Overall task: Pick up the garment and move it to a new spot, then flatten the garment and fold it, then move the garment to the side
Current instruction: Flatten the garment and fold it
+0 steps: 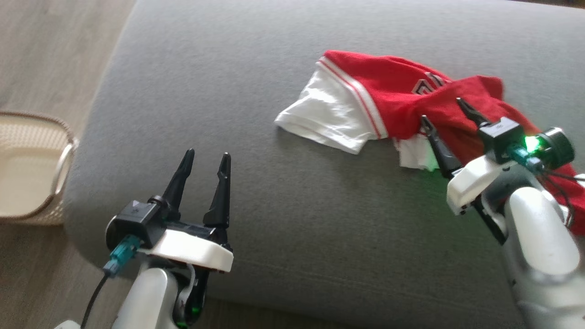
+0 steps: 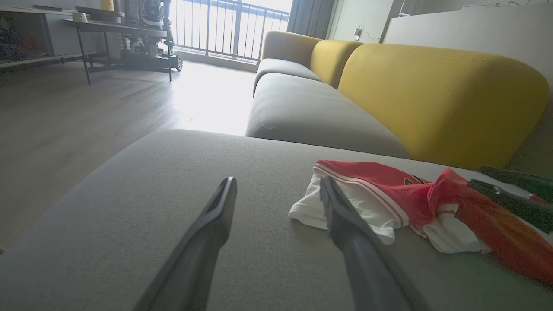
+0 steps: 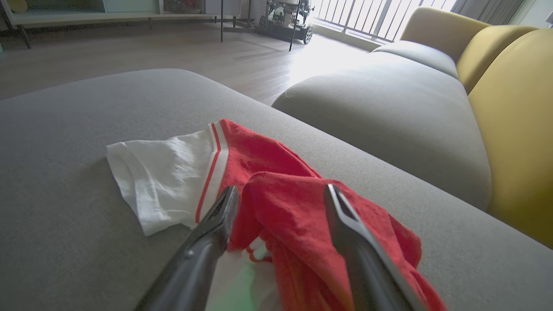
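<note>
The garment (image 1: 388, 98) is a red shirt with white sleeves and striped trim, lying crumpled on the grey sofa cushion (image 1: 256, 201) at the right. It also shows in the left wrist view, garment (image 2: 384, 194), and the right wrist view, garment (image 3: 276, 185). My right gripper (image 1: 442, 109) is open, its fingers spread over a raised red fold of the garment; in its own view the right gripper (image 3: 283, 194) straddles that fold. My left gripper (image 1: 206, 159) stands open over bare cushion, well left of the garment, the left gripper (image 2: 278, 185) holding nothing.
A pale woven basket (image 1: 32, 169) sits on the wooden floor (image 1: 50, 50) left of the cushion. Yellow sofa backrests (image 2: 436, 95) and more grey seats (image 3: 389, 103) lie beyond. A table and a railed window are far across the room.
</note>
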Motion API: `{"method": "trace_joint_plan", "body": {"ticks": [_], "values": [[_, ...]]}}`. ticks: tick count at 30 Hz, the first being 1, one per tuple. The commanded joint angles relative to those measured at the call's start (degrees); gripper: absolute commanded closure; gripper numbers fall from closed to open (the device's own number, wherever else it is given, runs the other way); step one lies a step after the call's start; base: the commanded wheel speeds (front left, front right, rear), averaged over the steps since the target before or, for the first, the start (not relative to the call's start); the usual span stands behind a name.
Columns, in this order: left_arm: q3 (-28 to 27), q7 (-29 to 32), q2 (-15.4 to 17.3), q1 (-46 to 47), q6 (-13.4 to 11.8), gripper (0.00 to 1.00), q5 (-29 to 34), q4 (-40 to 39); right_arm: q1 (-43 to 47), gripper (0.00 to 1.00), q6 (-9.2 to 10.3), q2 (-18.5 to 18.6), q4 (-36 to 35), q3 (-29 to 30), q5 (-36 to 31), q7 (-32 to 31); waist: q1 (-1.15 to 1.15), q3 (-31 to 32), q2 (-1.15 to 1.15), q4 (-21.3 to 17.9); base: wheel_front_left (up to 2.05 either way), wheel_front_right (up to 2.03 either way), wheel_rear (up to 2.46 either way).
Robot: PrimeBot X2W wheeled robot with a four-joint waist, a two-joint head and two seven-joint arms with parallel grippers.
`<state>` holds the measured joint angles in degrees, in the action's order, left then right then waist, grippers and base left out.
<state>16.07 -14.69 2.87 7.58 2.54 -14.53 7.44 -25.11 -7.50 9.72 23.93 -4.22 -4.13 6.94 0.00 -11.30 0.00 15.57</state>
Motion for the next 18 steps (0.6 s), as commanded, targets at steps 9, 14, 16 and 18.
{"method": "trace_joint_plan", "body": {"ticks": [9,14,16,18], "values": [[0.4,-0.3,0.0,2.4,-1.9,0.0,-3.1,-2.0,-8.0,0.51,0.01,2.8,12.1,-1.2,-4.7,-1.8,0.0,-1.7,0.0,5.2,0.0,0.0,0.0],[1.0,-0.3,0.0,2.4,-2.4,0.0,-3.3,-1.8,-10.6,1.0,0.01,2.3,15.6,-1.2,-5.0,1.1,0.0,-1.3,0.0,5.2,0.0,0.0,0.0],[0.9,-0.3,0.0,2.3,-2.5,0.0,-3.3,-1.7,-11.4,1.0,0.01,1.7,16.0,-1.2,-5.0,3.0,0.0,-0.9,0.0,4.8,0.0,0.0,0.0],[0.6,-0.3,0.0,2.2,-2.4,0.0,-3.2,-1.6,-12.2,1.0,0.01,0.9,16.2,-1.3,-4.3,4.3,0.0,-0.5,0.0,4.2,0.0,0.0,0.0]]}}
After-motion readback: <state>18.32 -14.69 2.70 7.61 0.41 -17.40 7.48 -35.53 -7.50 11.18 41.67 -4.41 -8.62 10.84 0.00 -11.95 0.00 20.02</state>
